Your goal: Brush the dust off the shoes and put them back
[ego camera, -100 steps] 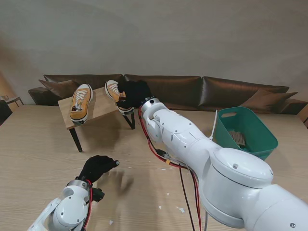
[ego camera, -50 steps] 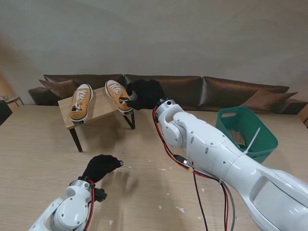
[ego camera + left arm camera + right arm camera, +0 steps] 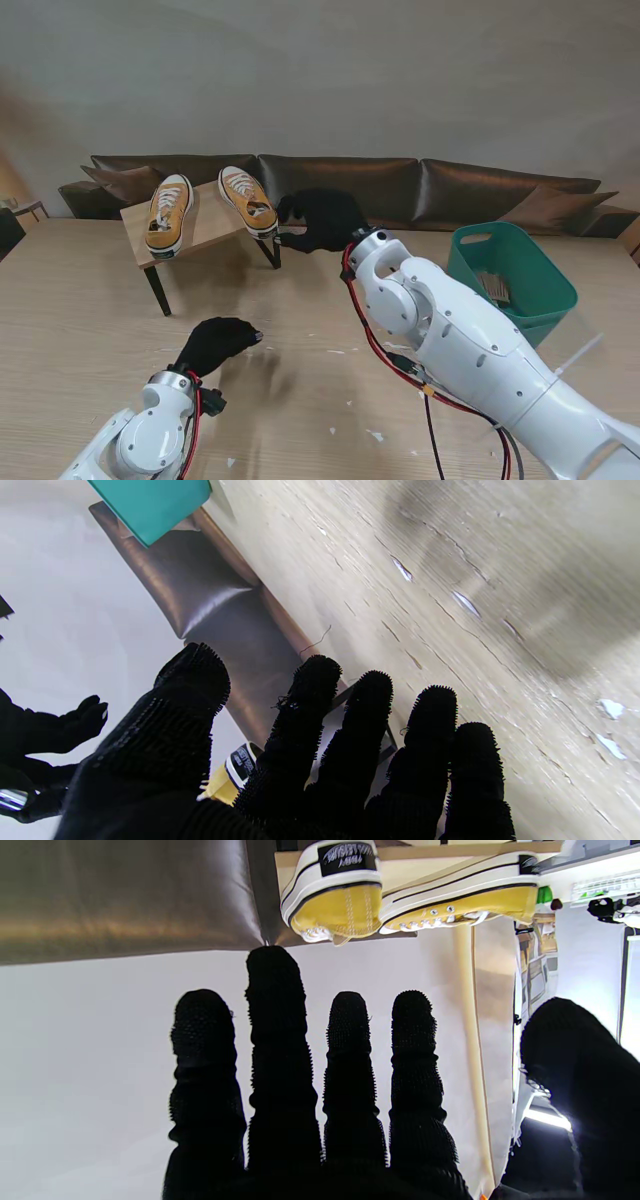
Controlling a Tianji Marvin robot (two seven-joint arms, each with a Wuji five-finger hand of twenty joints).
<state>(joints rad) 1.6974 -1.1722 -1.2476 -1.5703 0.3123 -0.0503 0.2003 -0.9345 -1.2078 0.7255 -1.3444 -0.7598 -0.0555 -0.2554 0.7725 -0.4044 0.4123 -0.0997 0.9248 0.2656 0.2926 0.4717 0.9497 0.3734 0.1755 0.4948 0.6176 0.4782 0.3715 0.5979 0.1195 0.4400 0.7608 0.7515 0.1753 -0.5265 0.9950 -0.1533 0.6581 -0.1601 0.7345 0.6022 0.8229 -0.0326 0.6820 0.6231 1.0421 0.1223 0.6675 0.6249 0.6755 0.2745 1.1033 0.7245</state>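
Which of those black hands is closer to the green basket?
The right hand. It hangs by the shoe stand, left of the basket; the left hand hovers over the table, farther left and nearer to me.

You are looking across a pale wood-grain table (image 3: 80,330) flecked with small white scraps. Beyond its far edge runs a dark brown leather sofa (image 3: 470,190) with cushions along its whole width, set against a plain, evenly lit grey-white wall (image 3: 400,80). At the far left edge you see a small side table (image 3: 28,209), partly cut off.
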